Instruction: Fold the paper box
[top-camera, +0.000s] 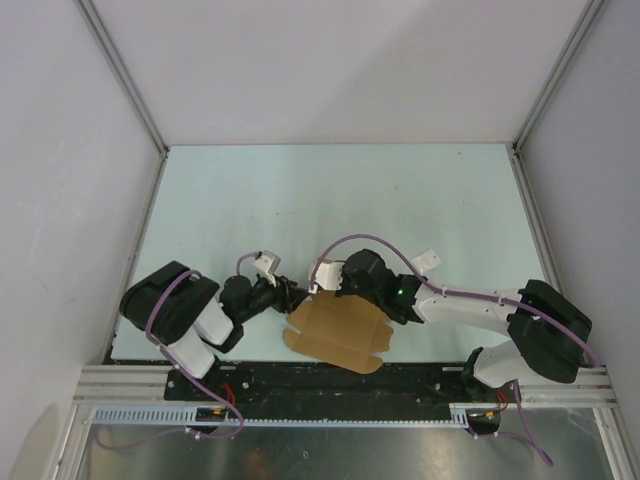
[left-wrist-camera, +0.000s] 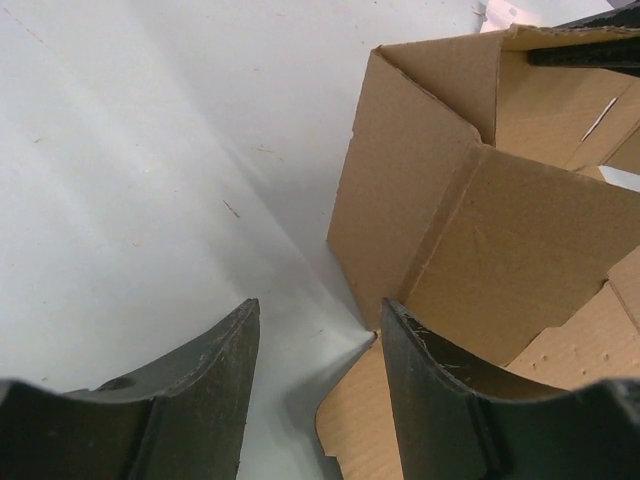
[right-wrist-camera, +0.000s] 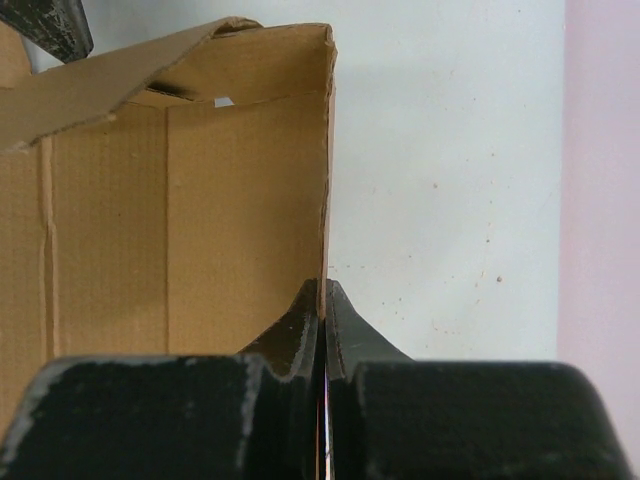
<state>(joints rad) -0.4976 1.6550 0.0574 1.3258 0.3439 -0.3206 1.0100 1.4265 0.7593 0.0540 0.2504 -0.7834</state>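
The paper box (top-camera: 340, 335) is tan cardboard, partly folded, lying near the table's front edge between the two arms. My right gripper (top-camera: 328, 283) is shut on one upright wall of it. In the right wrist view that wall (right-wrist-camera: 200, 200) runs edge-on into the pinched fingertips of the gripper (right-wrist-camera: 323, 290). My left gripper (top-camera: 298, 296) is at the box's left side, open. In the left wrist view the gripper (left-wrist-camera: 318, 315) has its right finger (left-wrist-camera: 440, 400) against a raised corner of the box (left-wrist-camera: 500, 240), and a flat flap lies below. Table and some of the cardboard show between its jaws.
The pale table (top-camera: 330, 200) is enclosed by white walls with metal frame posts (top-camera: 120, 75). A small white tag (top-camera: 428, 260) lies right of the right wrist. A metal rail (top-camera: 300, 385) with cables runs along the near edge behind the arm bases.
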